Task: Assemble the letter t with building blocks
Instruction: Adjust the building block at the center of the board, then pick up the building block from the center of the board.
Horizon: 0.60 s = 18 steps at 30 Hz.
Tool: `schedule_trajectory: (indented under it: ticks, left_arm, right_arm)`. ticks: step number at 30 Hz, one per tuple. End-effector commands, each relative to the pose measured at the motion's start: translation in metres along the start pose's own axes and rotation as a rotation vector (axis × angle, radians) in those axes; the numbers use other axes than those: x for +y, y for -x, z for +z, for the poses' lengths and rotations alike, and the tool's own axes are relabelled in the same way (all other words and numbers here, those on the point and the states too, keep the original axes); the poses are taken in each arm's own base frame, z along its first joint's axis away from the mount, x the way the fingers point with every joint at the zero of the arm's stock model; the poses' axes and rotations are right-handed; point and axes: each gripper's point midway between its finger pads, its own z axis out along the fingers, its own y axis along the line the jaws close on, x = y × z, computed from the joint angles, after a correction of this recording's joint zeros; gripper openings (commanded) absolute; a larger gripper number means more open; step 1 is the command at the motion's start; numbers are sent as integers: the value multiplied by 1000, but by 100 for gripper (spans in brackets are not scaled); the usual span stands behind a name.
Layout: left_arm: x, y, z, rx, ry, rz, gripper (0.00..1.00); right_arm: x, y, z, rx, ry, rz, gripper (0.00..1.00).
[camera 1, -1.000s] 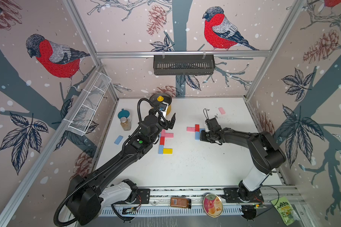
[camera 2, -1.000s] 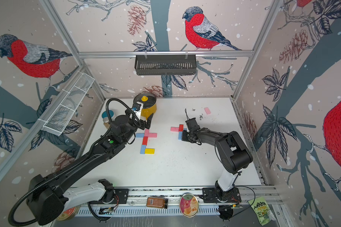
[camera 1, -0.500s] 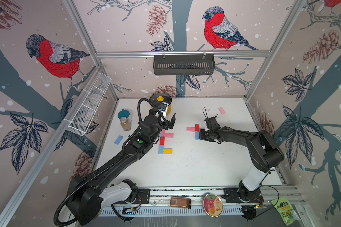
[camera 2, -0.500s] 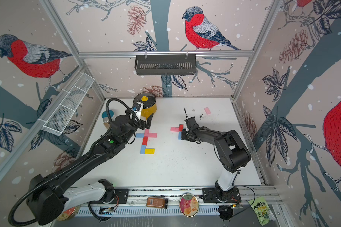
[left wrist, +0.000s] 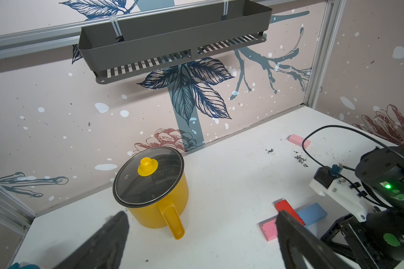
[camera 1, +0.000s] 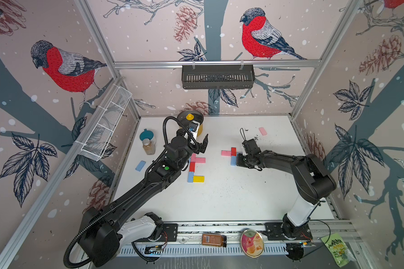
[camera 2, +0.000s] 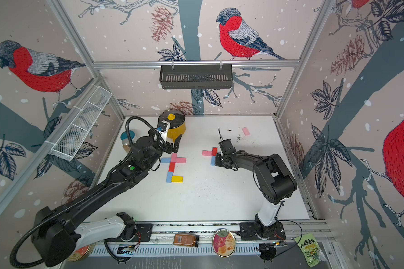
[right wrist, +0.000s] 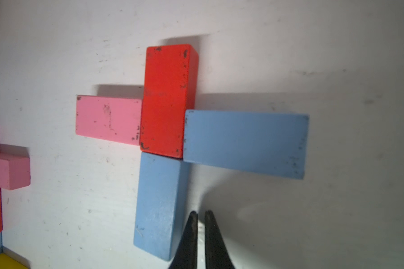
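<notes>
Building blocks (camera 1: 233,154) by the R arm (pink, red, 2 blue, in a cross) lay unmoved on the table (camera 1: 219,200). R gripper (right wrist: 201,219), jaws near-closed & empty, had edged toward the nearest blue block (right wrist: 159,205). L gripper (left wrist: 201,215) stayed wide, empty.

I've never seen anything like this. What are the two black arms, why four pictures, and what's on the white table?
They are two robot arms, each ending in a two-fingered gripper. Two pictures look down from one camera head overhead; the other two come from a camera on each wrist. On the table lie coloured blocks: one group shaped like a small t by the left arm, a second group by the right arm, plus a yellow pot at the back. The left gripper is open and holds nothing. The right gripper is shut and empty, its tips beside a blue block.
</notes>
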Motion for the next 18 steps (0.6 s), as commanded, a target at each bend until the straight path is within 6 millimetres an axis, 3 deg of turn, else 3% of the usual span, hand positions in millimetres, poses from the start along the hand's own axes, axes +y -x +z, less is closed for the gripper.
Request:
schedule_trajectory:
  ticks: [1, 7, 14, 16, 18]
  left_arm:
    - [1, 11, -1, -34, 3, 8, 98]
    - [1, 11, -1, -36, 2, 8, 98]
    - [0, 12, -2, -40, -2, 5, 98]
    - [0, 11, -2, -38, -3, 5, 98]
    - [0, 12, -1, -38, -3, 5, 98]
  right_arm:
    - [-2, 5, -11, -26, -21, -9, 11]
    - [0, 21, -51, -107, -36, -49, 21]
    - [-38, 60, -113, -263, -142, -103, 80]
    - [-48, 72, -131, -331, -166, -119, 94]
    - [-65, 86, -146, -400, -220, -118, 100]
